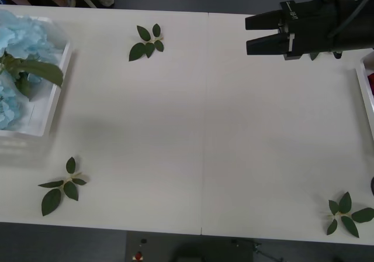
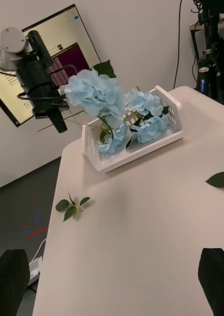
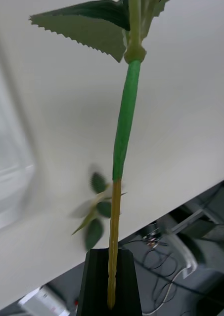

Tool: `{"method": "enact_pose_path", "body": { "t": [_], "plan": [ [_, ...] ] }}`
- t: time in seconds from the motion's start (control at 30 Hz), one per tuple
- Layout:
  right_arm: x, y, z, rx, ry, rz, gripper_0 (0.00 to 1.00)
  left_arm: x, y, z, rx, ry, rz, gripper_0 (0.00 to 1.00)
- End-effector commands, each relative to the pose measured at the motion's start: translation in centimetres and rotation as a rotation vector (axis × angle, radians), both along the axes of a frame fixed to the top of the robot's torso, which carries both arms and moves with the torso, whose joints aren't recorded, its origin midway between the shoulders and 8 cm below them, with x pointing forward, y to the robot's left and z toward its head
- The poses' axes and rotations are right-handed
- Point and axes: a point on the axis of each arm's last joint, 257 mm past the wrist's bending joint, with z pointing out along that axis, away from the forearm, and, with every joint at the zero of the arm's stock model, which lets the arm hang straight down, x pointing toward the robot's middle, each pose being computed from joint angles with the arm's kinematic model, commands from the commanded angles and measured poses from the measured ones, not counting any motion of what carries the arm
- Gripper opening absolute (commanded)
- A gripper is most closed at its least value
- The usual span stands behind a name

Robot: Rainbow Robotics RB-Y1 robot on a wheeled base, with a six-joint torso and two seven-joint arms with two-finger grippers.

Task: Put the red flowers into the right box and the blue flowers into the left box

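The left box (image 1: 55, 92) at the table's left edge holds several blue flowers (image 1: 20, 37). In the right wrist view my left gripper (image 2: 58, 122) hangs just outside that box (image 2: 141, 150) and holds one blue flower (image 2: 94, 91) up over it by the stem. In its own view, the left gripper (image 3: 112, 256) is shut on the thin green-and-yellow stem (image 3: 122, 138). My right gripper (image 1: 247, 34) hovers open and holds nothing over the table's far right, its fingers pointing left. Only the right box's pale rim (image 1: 365, 95) shows, with a sliver of dark red inside.
Four loose leaf sprigs lie on the white table: one at the far middle (image 1: 146, 41), one at the near left (image 1: 61, 186), one at the near right (image 1: 347, 213), one at the far right, mostly hidden under my right gripper. A monitor (image 2: 52, 64) stands beyond the table's left end.
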Motion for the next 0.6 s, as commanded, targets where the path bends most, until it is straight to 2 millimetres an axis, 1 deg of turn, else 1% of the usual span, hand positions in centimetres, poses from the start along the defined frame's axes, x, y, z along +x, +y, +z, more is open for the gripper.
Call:
{"method": "enact_pose_path", "body": {
  "t": [0.03, 0.07, 0.1, 0.17, 0.2, 0.27, 0.33, 0.37, 0.4, 0.43, 0.5, 0.53, 0.57, 0.6],
  "plan": [
    [-1.8, -1.9, 2.1, -0.034, -0.05, 0.032, 1.0, 0.7, 8.5, -1.8, 0.228, -0.049, -0.036, 0.0],
    [-2.3, -2.1, 2.5, -0.033, -0.046, 0.029, 1.0, 0.9, 10.6, -2.1, 0.276, -0.054, -0.024, 0.0],
    [-2.5, -2.1, 2.8, -0.03, -0.045, 0.028, 1.0, 1.0, 11.5, -2.2, 0.296, -0.058, -0.02, 0.0],
    [-3.2, -2.1, 3.4, -0.019, -0.034, 0.018, 1.0, 1.2, 14.3, -2.4, 0.352, -0.059, 0.007, 0.0],
    [-3.4, -2.2, 3.7, -0.016, -0.031, 0.008, 1.0, 1.1, 15.4, -2.5, 0.381, -0.055, 0.017, 0.0],
    [-3.7, -2.2, 4.1, -0.014, -0.053, -0.007, 1.0, 1.3, 16.6, -2.8, 0.433, -0.052, 0.014, 0.0],
    [-4.0, -2.0, 4.3, 0.0, -0.061, -0.011, 1.0, 1.2, 17.5, -3.3, 0.482, -0.046, -0.002, 0.0],
    [-4.1, -2.0, 4.3, 0.001, -0.063, -0.009, 1.0, 1.3, 17.5, -3.6, 0.493, -0.044, -0.009, 0.01],
    [-4.2, -1.9, 4.3, 0.009, -0.06, -0.009, 1.0, 1.4, 17.5, -3.8, 0.501, -0.045, -0.012, 0.04],
    [-4.3, -2.1, 4.2, 0.009, -0.05, -0.011, 1.0, 1.7, 18.0, -3.7, 0.525, -0.056, -0.015, 0.1],
    [-4.3, -2.2, 4.2, 0.008, -0.05, -0.013, 1.0, 2.0, 18.2, -3.7, 0.537, -0.064, -0.016, 0.17],
    [-4.4, -2.3, 4.2, 0.005, -0.048, -0.01, 1.0, 2.1, 18.5, -3.7, 0.549, -0.069, -0.016, 0.24],
    [-4.5, -2.4, 4.2, 0.005, -0.046, -0.007, 1.0, 2.1, 18.6, -3.7, 0.552, -0.072, -0.018, 0.27],
    [-4.6, -2.4, 4.2, 0.004, -0.045, -0.005, 1.0, 2.2, 18.6, -3.7, 0.555, -0.073, -0.02, 0.29]
  ]
}}
